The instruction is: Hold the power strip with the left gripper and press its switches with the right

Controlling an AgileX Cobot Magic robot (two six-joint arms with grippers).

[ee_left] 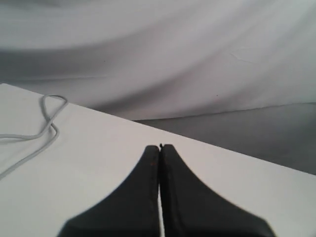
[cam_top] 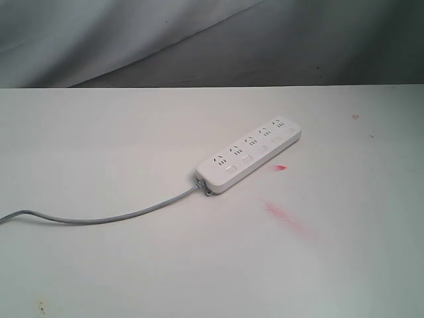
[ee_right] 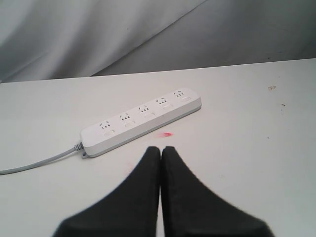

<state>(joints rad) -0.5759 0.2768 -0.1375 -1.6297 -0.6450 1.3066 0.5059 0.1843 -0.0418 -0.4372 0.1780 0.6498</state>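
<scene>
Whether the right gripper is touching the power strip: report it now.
Apart. The right wrist view shows the right gripper, tips closed, short of the power strip, with table surface visible between them.

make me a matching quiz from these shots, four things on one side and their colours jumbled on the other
Things:
1. power strip
2. cord
3. smear beside the strip
4. right gripper

Colours:
A. red
B. black
C. white
D. grey

Pairs: 1-C, 2-D, 3-A, 4-B
</scene>
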